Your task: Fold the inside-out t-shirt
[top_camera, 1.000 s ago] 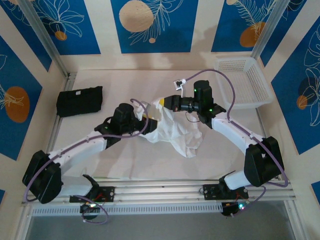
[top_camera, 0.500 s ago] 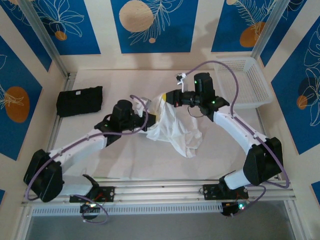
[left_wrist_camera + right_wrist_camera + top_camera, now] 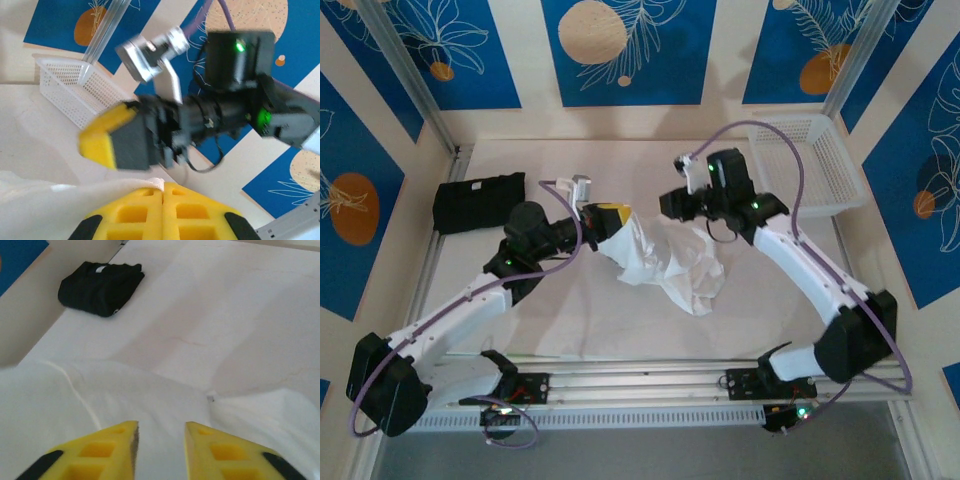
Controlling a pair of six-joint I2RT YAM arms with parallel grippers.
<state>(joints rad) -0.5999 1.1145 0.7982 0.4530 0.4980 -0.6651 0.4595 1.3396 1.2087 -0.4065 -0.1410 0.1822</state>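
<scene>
– Since a second ago, the left arm has risen, and the right arm has drawn away from the cloth.

– What is the left gripper (image 3: 607, 214) doing?

– Its yellow fingers are pressed together on a raised edge of the white thin cloth t-shirt (image 3: 665, 262). The left wrist view shows a small fold of white fabric caught at the seam between the fingers of the left gripper (image 3: 162, 186).

– And the right gripper (image 3: 667, 205)?

– It has let go. In the right wrist view its fingers (image 3: 117, 447) stand a narrow way apart, nothing between them, and the t-shirt (image 3: 125, 390) lies just beneath.

– Where does the t-shirt sit overall?

– Crumpled near the middle of the pale table (image 3: 570, 320), between the two grippers. One corner is lifted toward the left gripper and the rest trails down to the right in a wrinkled heap.

– Anything else on the table?

– A folded black cloth garment (image 3: 480, 202) lies at the far left, well apart from the t-shirt. A white plastic lattice basket (image 3: 815, 165) stands at the far right corner.
</scene>
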